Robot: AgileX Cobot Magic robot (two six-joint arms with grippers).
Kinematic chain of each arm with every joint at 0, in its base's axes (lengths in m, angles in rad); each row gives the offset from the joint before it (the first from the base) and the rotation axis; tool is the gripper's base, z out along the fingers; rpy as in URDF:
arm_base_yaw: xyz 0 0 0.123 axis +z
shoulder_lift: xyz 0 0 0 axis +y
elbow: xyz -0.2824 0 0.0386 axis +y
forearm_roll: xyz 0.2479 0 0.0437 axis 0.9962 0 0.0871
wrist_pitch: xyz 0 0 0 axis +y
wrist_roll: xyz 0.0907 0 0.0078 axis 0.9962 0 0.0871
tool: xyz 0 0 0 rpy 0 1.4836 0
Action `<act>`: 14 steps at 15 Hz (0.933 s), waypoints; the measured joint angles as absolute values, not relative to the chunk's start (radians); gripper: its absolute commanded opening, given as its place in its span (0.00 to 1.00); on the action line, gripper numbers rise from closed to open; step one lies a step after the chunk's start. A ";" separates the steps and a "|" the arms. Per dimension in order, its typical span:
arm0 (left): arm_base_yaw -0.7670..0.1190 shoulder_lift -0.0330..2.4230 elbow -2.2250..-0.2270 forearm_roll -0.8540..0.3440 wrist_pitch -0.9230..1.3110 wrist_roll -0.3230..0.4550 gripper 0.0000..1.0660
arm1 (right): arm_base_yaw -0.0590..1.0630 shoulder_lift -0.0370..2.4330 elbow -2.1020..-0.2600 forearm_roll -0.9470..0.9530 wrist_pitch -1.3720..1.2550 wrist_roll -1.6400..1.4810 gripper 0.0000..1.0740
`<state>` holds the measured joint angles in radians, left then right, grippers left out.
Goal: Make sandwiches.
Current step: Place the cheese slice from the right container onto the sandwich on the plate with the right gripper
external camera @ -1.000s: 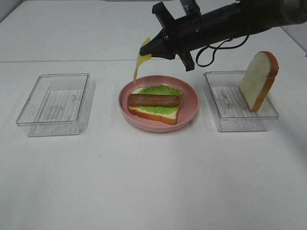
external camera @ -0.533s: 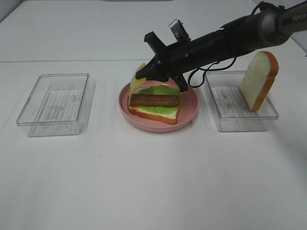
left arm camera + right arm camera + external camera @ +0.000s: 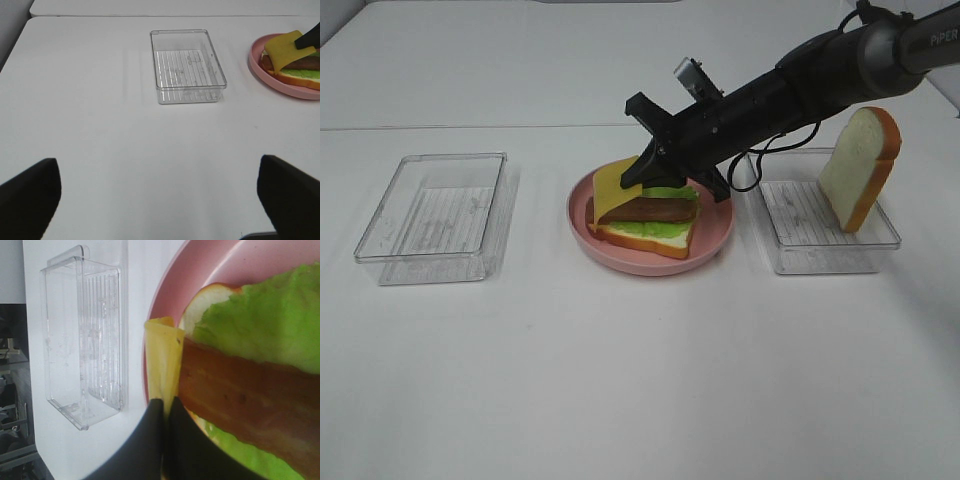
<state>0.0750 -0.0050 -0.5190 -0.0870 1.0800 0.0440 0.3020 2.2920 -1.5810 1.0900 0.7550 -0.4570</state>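
- The right gripper (image 3: 638, 172) is reaching across the pink plate (image 3: 715, 236) in the middle of the white table (image 3: 640, 380), its jaws pinching a yellow cheese square (image 3: 617, 186) by one edge.
- The cheese square is lying tilted over the left end of the bacon strip (image 3: 660, 209), its lower corner drooping toward the plate's left rim.
- The open sandwich is sitting on the plate: a white bread slice (image 3: 655, 236) at the bottom, ruffled lettuce (image 3: 650, 228) on it, and the bacon on top.
- A second bread slice (image 3: 861, 168) is standing upright, leaning in the far right corner of the right clear tray (image 3: 790, 250).
- The left clear tray (image 3: 438, 215) is resting well apart from the plate.
- The left gripper (image 3: 160, 200) is hanging over bare table, jaws spread wide, gripping nothing.
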 measured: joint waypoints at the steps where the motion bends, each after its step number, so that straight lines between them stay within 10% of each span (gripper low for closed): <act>1: 0.075 -0.005 -0.519 -0.087 1.080 0.044 0.96 | 0.300 2.287 -1.581 1.062 0.753 -0.441 0.00; 7: 0.075 -0.005 -0.519 -0.087 1.080 0.044 0.96 | 0.294 2.260 -1.596 0.841 0.748 -0.316 0.00; 9: 0.075 -0.005 -0.519 -0.087 1.080 0.044 0.96 | 0.294 2.258 -1.596 0.833 0.748 -0.306 0.15; 12: 0.075 -0.005 -0.519 -0.087 1.080 0.044 0.96 | 0.294 2.202 -1.596 0.770 0.741 -0.306 0.84; 14: 0.075 -0.005 -0.519 -0.087 1.080 0.044 0.96 | 0.294 2.173 -1.596 0.705 0.744 -0.306 0.85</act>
